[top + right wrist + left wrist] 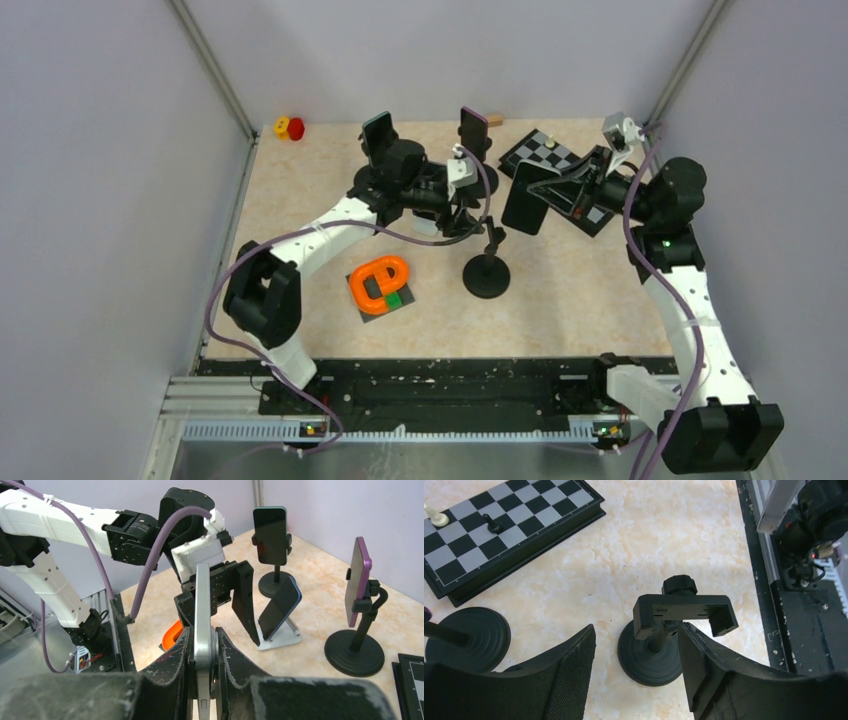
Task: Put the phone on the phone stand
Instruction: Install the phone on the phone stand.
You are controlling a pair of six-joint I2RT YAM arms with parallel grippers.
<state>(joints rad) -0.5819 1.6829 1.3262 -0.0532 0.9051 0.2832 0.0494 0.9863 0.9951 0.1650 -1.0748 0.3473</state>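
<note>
My right gripper (562, 188) (202, 641) is shut on the phone (526, 199), held upright above the table; the right wrist view shows its silver edge (202, 605) between the pads. The empty black phone stand (487, 271) stands at mid-table, just left of and nearer than the phone. In the left wrist view its open clamp (684, 612) sits on a round base (646, 660). My left gripper (468, 212) (638, 631) is open and empty, hovering over the stand, with its right finger (704, 670) next to the stem.
A chessboard (556, 160) (499, 525) with two pieces lies back right. Other stands with phones stand behind: dark (270, 527), blue (280, 607), purple (360, 577). An orange ring toy (380, 282) lies front left. A red and yellow toy (290, 127) sits in the far corner.
</note>
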